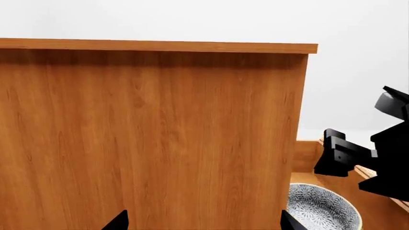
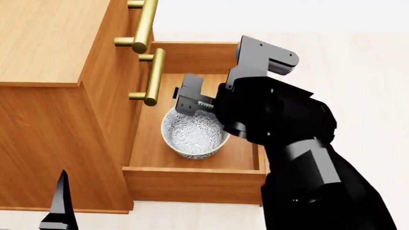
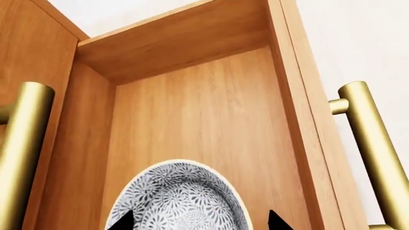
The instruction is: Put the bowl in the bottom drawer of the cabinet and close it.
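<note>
The small round white bowl with its fine blue-grey floral pattern [image 2: 195,134] sits upright on the floor of the pulled-out bottom drawer, a shallow orange-brown wooden box [image 2: 191,184], toward the drawer's near half and closer to the cabinet side than to the outer side wall. The drawer stands wide open from the boxy orange-brown wood-grain cabinet [image 2: 51,120], and two brass bar handles [image 2: 153,76] of the upper drawers jut out just above the bowl. The black right gripper [image 2: 189,99] hangs over the bowl's far rim, jaws parted, with nothing between them; in the head view the toothed jaw faces show just above the rim, though whether they touch the porcelain cannot be told from here. From the right wrist view the bowl [image 3: 179,199] lies straight below the two black fingertips [image 3: 121,221], which straddle it on either side, and the drawer's bare wooden floor runs on beyond it to the far wall, with the drawer's own brass handle [image 3: 367,148] on the outside of its front panel. The left gripper [image 1: 201,223] is off by the cabinet's plain side panel, well apart from the drawer, its jaws spread wide and empty; that wrist view also catches the bowl [image 1: 323,208] past the cabinet's edge and the right gripper [image 1: 342,155] above it.
</note>
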Motion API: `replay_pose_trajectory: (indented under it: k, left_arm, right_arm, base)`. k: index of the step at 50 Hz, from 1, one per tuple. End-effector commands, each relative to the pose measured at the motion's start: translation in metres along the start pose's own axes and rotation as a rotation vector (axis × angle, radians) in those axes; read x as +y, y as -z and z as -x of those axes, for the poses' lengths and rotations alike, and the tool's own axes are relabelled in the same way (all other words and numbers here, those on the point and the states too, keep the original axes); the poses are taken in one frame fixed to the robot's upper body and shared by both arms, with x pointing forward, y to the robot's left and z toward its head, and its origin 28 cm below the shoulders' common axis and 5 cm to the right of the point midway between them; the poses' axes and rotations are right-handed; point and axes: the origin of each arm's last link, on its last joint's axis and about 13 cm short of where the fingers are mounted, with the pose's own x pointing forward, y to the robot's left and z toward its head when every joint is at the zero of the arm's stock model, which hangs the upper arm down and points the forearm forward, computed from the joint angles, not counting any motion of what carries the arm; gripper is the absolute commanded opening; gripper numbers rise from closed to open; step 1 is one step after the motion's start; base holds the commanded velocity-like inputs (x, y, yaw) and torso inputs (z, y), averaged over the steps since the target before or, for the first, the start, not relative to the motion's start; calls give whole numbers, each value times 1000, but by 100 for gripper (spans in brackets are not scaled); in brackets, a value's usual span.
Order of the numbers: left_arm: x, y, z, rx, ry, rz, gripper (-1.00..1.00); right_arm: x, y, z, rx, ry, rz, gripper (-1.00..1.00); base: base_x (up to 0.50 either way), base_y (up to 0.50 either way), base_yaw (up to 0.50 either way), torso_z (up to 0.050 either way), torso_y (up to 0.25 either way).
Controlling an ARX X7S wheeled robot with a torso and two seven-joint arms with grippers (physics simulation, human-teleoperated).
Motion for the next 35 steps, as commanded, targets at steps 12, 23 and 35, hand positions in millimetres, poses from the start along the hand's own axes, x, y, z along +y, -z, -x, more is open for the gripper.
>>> replay_pose_trajectory:
  k: [12,23,35]
  left_arm:
    - [-2,-7,1,-39,22,45,100]
    - [-2,-8,1,-40,22,44,100]
    - [-3,-10,1,-42,23,46,100]
  right_arm:
    - [11,-23,13,-59,-70,-2,100]
    - [11,-40,26,-95,-83,-11,100]
    - [3,-46,53,-156,-101,-29,100]
  base:
    - [0,0,0,0,0]
    - [0,0,0,0,0]
    - [0,0,0,0,0]
